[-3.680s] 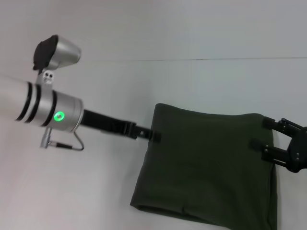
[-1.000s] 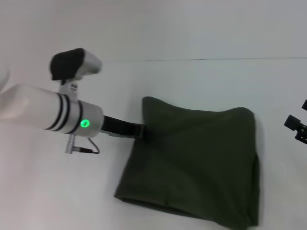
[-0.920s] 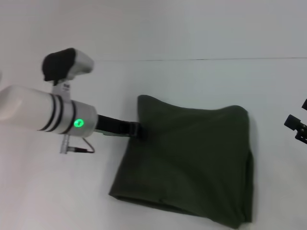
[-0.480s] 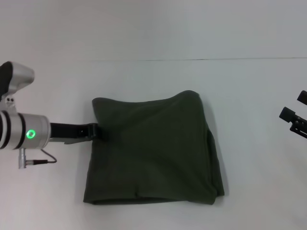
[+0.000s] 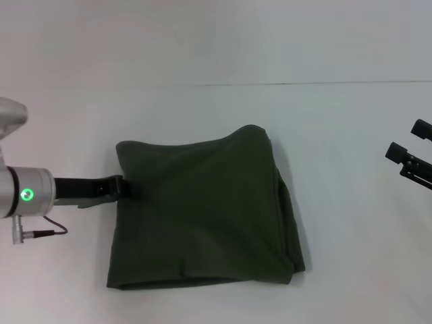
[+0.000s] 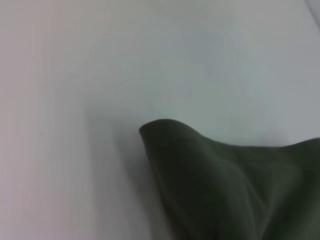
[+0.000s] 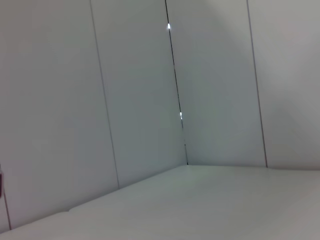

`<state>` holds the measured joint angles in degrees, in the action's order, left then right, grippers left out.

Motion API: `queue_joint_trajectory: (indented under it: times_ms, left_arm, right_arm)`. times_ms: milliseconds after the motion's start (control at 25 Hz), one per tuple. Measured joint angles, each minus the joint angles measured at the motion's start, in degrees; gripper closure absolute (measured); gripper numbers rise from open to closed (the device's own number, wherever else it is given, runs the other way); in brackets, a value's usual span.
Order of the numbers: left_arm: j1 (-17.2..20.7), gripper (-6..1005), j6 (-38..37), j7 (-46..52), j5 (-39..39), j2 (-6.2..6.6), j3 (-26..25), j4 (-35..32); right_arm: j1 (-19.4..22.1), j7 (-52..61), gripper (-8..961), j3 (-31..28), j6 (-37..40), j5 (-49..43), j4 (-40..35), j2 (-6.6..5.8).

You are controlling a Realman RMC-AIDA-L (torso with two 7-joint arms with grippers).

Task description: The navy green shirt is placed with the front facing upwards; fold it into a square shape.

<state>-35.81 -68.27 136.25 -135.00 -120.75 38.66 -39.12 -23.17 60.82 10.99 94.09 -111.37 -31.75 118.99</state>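
The navy green shirt (image 5: 202, 209) lies folded into a rough square on the white table, in the middle of the head view. No lettering or collar shows. My left gripper (image 5: 123, 188) is shut on the shirt's left edge near its far corner. A raised corner of the shirt also shows in the left wrist view (image 6: 220, 185). My right gripper (image 5: 409, 150) is open and empty at the far right, well clear of the shirt. The right wrist view shows only wall panels and table.
The white table (image 5: 216, 115) runs back to a white wall. The left arm's silver wrist (image 5: 23, 196), with a green light and a cable, sits at the left edge.
My left gripper has dragged the folded shirt leftward across the table. My right gripper let go of the shirt's right edge earlier and has pulled away to the right.
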Motion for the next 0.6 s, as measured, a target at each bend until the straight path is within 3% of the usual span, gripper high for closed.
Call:
queue_joint_trajectory:
  times_ms: [160,360,480,520,600]
  left_arm:
    - [0.1,843,-3.9,-1.0,0.4,0.35,-4.4,-1.2]
    - [2.3,831,-12.4,-9.8,3.3,0.37,-10.4,-5.0]
    - [3.5,698,-18.0,-17.7,4.5,0.49,-13.6,-7.4]
    - [4.0,654,-21.1,-21.3,4.7,0.56,-15.1,-8.6]
    - [5.1,561,-27.4,-28.4,5.3,0.50,-17.0,-11.5]
  right_arm:
    - [-0.2,0.4,131,0.1,-0.8,-0.1,0.4,0.00]
    - [-0.9,2.1,129,0.1,-1.1,-0.1,0.5,0.15]
    - [-2.0,4.9,126,2.7,-1.0,-0.2,-0.1,0.10]
    - [-2.9,6.8,124,7.2,-0.1,-0.2,-1.0,-0.19]
    - [-3.4,7.7,121,9.9,0.5,-0.2,-1.7,-0.31]
